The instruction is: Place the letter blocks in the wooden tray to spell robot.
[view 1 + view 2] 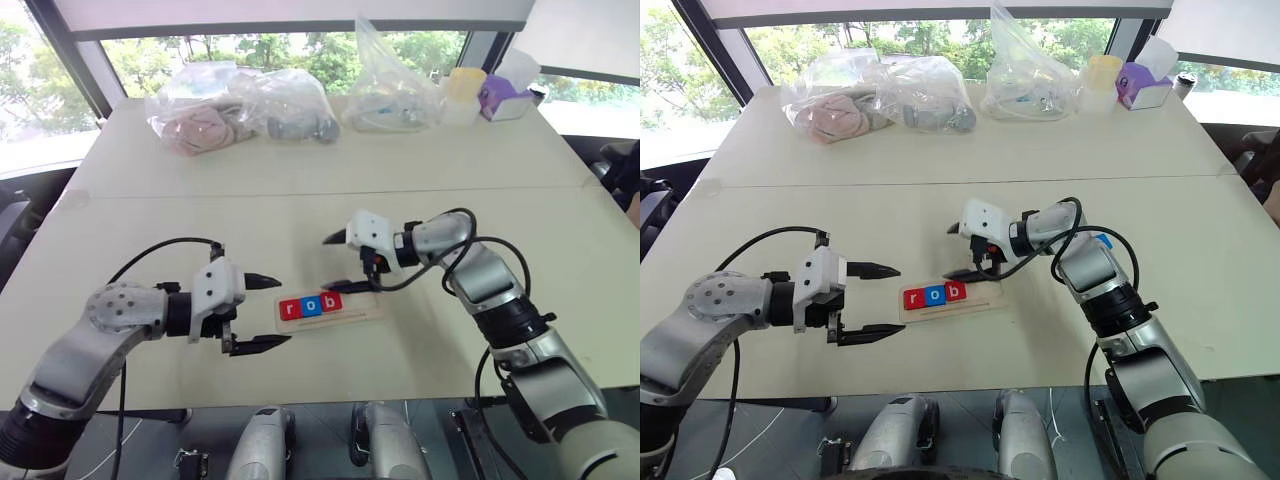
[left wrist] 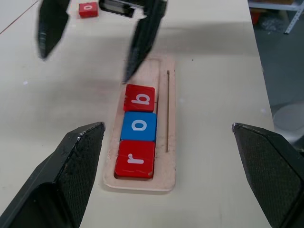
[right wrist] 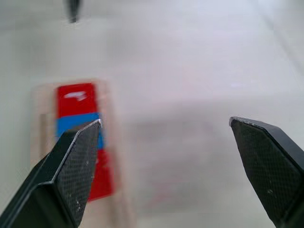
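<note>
You have three letter blocks seated in the wooden tray point(image 1: 365, 310): the red r block point(image 2: 135, 158), the blue o block point(image 2: 138, 126) and the red b block point(image 2: 139, 98) run from the tray's left end, and the rest of the slot toward your right arm lies bare. Both end effectors are spread wide and carry nothing; the right gripper point(image 1: 338, 262) hangs mostly over bare table behind the tray, its near finger by the b, and the left gripper point(image 1: 261, 313) hovers just off the tray's left end. Expect these tiles to be light, rigid and thin, probably slick-faced, so pinch each one across two opposite edges rather than pressing on its face, and set it down flat, since the recess looks shallow and a tilted tile could ride up on the rim or nudge its neighbours. A further red block point(image 2: 88, 9) lies on the table point(image 1: 300, 180) beyond the right gripper in the left wrist view; its letter looks like an o, though it is too small to read with confidence. A spot of blue shows behind your right forearm in the right eye view, possibly the last tile, mostly hidden. The right wrist view is blurred, so do not judge alignment from it.
</note>
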Controlling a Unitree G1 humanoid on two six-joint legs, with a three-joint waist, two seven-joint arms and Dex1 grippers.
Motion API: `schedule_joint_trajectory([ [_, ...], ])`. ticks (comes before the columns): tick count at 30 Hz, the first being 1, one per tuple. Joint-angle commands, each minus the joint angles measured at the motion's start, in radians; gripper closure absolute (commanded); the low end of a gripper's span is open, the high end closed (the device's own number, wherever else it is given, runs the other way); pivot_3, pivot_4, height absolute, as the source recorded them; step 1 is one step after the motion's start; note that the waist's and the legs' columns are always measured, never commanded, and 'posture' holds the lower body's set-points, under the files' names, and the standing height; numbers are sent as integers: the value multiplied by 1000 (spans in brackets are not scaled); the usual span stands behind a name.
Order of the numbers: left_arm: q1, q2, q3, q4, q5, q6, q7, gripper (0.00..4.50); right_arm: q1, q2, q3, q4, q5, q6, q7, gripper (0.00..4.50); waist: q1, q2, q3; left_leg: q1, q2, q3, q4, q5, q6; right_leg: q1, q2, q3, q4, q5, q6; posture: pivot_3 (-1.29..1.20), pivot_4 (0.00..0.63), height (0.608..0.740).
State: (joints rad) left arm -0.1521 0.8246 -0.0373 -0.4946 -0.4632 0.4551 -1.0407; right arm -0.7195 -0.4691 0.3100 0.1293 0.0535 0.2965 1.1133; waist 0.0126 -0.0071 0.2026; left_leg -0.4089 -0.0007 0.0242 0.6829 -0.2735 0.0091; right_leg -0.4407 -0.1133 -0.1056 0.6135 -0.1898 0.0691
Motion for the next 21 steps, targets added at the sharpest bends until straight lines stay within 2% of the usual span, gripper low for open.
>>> schedule_joint_trajectory([
  [1, -11, 2, -2, -29, -11, 5, -3, 0, 25, 9, -17, 13, -21, -67, -59, 64, 0, 0, 0, 0, 0, 0, 0, 0, 0, 0, 0, 0, 0, 0, 0, 0, 150, 740],
  [21, -26, 6, 5, -34, -19, 29, -3, 0, 91, 1, 2, -35, -24, -85, -66, 64, -2, 0, 0, 0, 0, 0, 0, 0, 0, 0, 0, 0, 1, 0, 0, 0, 150, 740],
])
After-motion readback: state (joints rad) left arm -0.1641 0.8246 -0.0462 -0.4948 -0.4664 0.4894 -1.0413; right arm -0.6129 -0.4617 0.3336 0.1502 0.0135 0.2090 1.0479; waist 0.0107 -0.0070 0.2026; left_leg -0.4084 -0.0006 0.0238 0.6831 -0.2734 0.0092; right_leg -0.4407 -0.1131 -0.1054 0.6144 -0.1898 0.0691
